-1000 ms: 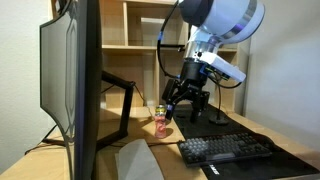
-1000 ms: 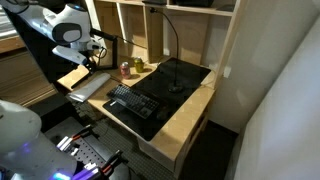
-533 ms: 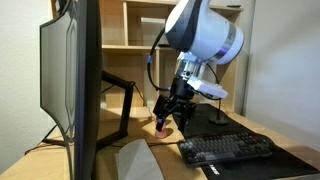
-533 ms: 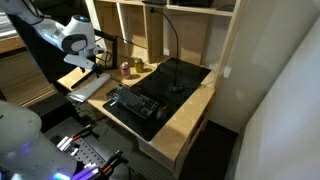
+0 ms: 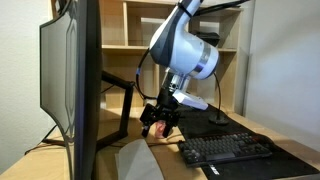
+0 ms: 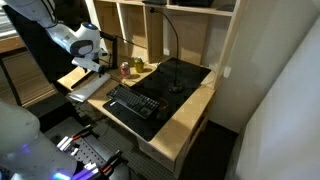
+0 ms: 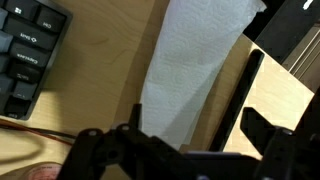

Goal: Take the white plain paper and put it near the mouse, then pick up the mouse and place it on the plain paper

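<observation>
1. Gripper (image 5: 155, 124) hangs low over the desk (image 7: 100, 60). Its jaws are spread as wide as they go, and the wrist view shows nothing between the fingers.
2. White plain paper (image 7: 195, 60) lies on the wood directly under the gripper. It shows as a long pale strip between the dark keyboard (image 7: 28, 50) on one side and the black monitor stand foot (image 7: 243, 95) on the other. No contact with it, as far as the views show.
3. Step in hand (judgement): approach for the first pick, the paper. The mouse stage is not yet begun, and I cannot pick out the mouse with certainty in any view.
4. Next move calls for a short descent and a pinch at an edge or corner. A thin sheet flat on wood gives the jaws nothing to close on, so the fingers may have to press and ruck up a fold.
5. Edges and room:
   - The stand foot sits just beside one long edge of the paper, which is tight for a finger.
   - A bare strip of wood separates the paper from the keyboard.
   - In an exterior view the monitor (image 5: 70, 90) stands close to the arm.
   - Freest room is upward and toward the keyboard side.
</observation>
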You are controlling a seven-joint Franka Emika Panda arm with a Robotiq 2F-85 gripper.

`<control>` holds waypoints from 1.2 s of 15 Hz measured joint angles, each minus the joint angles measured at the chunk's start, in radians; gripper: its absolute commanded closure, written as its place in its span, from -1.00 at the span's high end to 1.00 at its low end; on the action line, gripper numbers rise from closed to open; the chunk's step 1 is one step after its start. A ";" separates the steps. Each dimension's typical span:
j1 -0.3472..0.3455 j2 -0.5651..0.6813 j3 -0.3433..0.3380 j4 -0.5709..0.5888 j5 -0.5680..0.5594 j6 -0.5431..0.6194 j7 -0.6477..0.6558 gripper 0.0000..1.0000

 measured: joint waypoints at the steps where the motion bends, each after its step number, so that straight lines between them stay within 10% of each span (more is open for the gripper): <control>1: -0.001 0.000 0.000 0.001 0.000 0.000 0.000 1.00; 18: -0.113 0.406 0.107 0.207 -0.294 0.225 0.133 1.00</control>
